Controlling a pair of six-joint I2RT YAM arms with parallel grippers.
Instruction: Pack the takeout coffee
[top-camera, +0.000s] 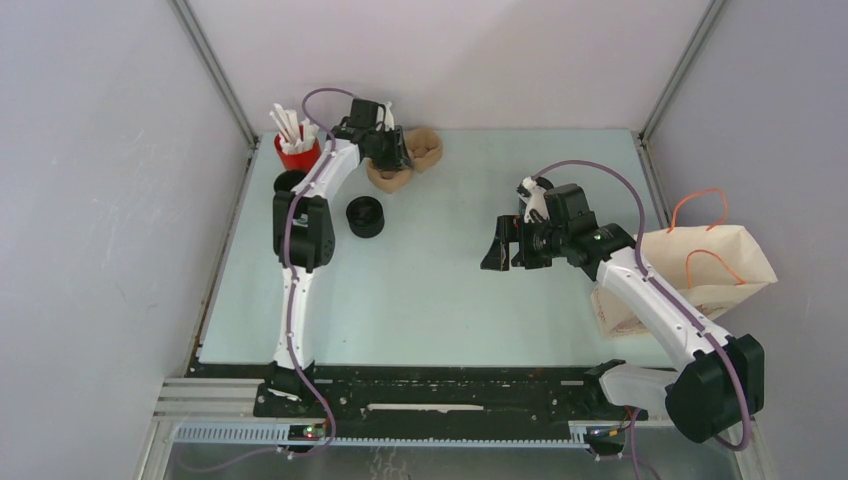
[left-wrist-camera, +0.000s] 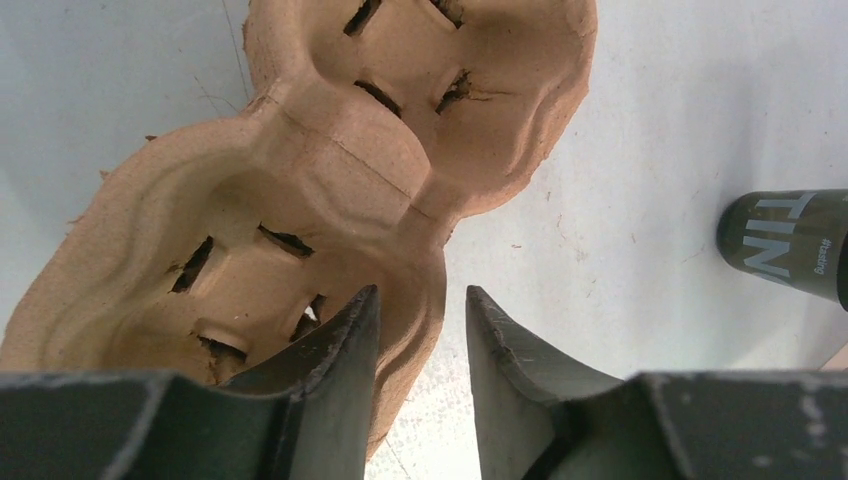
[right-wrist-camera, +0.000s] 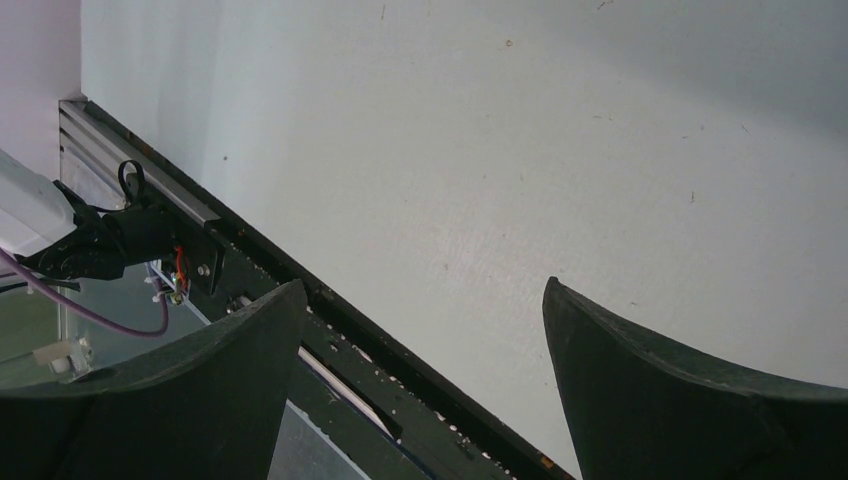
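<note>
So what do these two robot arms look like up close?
The left arm and right arm are slim white links with chunky black joints, each trailed by a thin purple cable. The left gripper and right gripper each have two black, curved, pointed fingers; the left's are scuffed.

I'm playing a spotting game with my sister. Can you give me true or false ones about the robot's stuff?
The left gripper straddles the edge of the cardboard cup tray. True.
The right gripper holds a cup. False: it is open and empty.
The brown paper bag is on the right side. True.
The red cup is empty. False: white sticks stand in it.
The black round piece sits inside the tray. False: it sits apart from it.
</note>
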